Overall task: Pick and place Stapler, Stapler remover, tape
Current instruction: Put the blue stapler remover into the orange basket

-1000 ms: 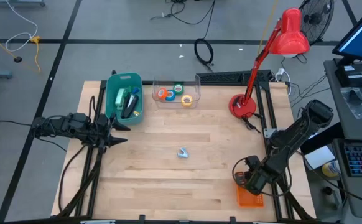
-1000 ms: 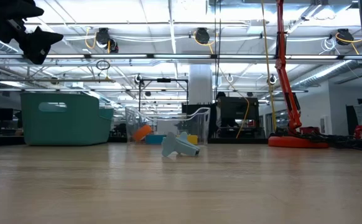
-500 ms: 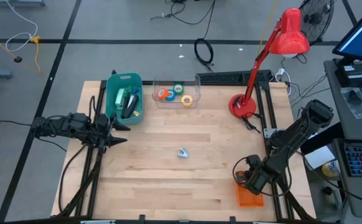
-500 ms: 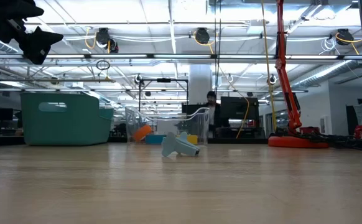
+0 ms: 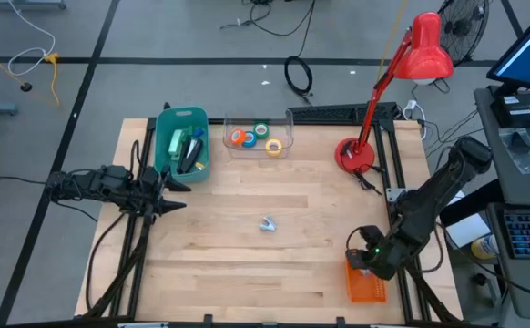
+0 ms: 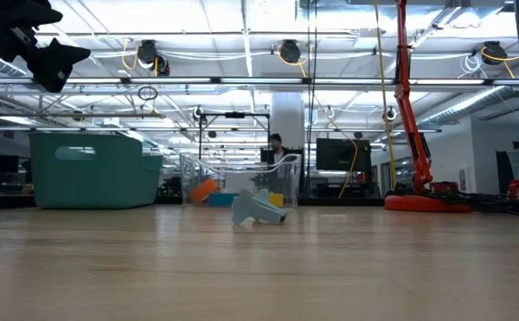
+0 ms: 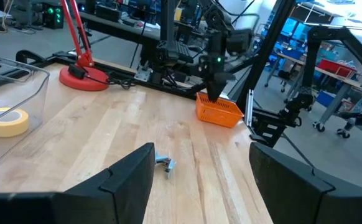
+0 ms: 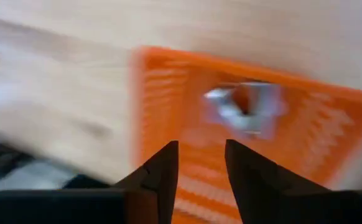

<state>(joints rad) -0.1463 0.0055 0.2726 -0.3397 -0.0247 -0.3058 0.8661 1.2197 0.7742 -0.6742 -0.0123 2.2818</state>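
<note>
A small grey-blue stapler remover lies on the middle of the wooden table. Orange, blue, green and yellow tape rolls sit in a clear tray at the far edge. My right gripper hangs open over an orange basket at the near right. A blurred silver-grey thing lies in that basket, clear of the fingers. My left gripper waits open at the table's left side. Whether a stapler is among the things in the teal bin I cannot tell.
The teal bin holds dark and blue things and stands left of the clear tray. A red desk lamp stands at the far right. Bare wood surrounds the stapler remover. A person shows far off in the room behind.
My right gripper has risen a little above the orange basket, and its arm now stands more upright. The stapler remover on the table has not moved.
</note>
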